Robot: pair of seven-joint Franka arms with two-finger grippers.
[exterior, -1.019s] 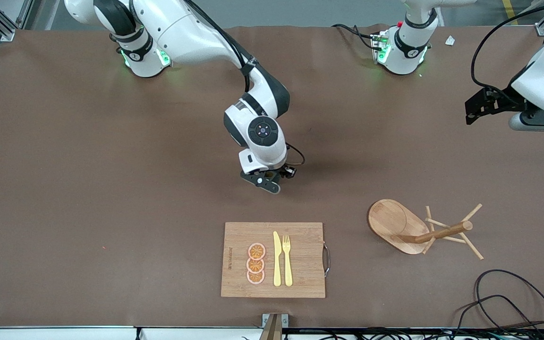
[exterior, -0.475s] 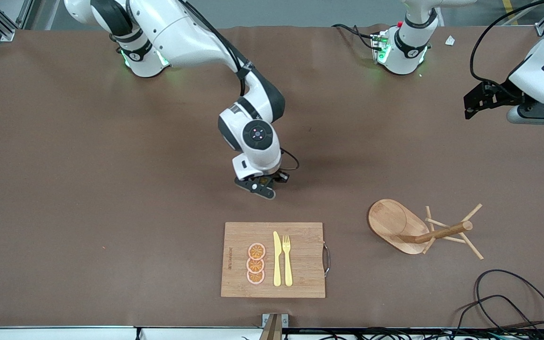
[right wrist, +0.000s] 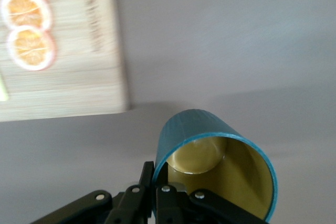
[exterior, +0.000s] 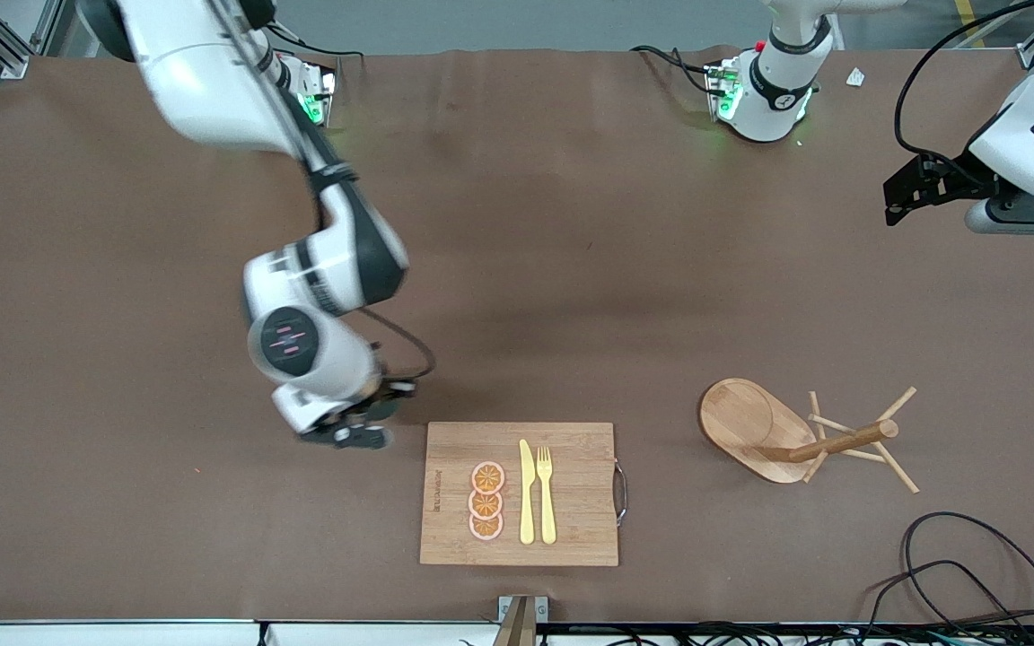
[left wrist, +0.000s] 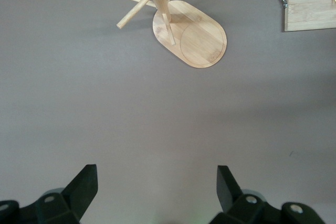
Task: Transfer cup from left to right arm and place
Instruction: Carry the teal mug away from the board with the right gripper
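The cup is dark teal with a mustard-yellow inside. It shows in the right wrist view, while in the front view the right wrist hides it. My right gripper is shut on the cup's rim, one finger inside and one outside. In the front view this gripper hangs low over the table beside the cutting board's end that points toward the right arm. My left gripper is open and empty, up over the left arm's end of the table, and waits. Its fingers stand wide apart in the left wrist view.
A wooden cutting board lies near the front edge with three orange slices, a yellow knife and a fork. A wooden mug tree stands toward the left arm's end and shows in the left wrist view. Black cables lie at the front corner.
My right arm has swung from over the table's middle toward the right arm's end and the front camera, now beside the cutting board. The left arm has hardly moved.
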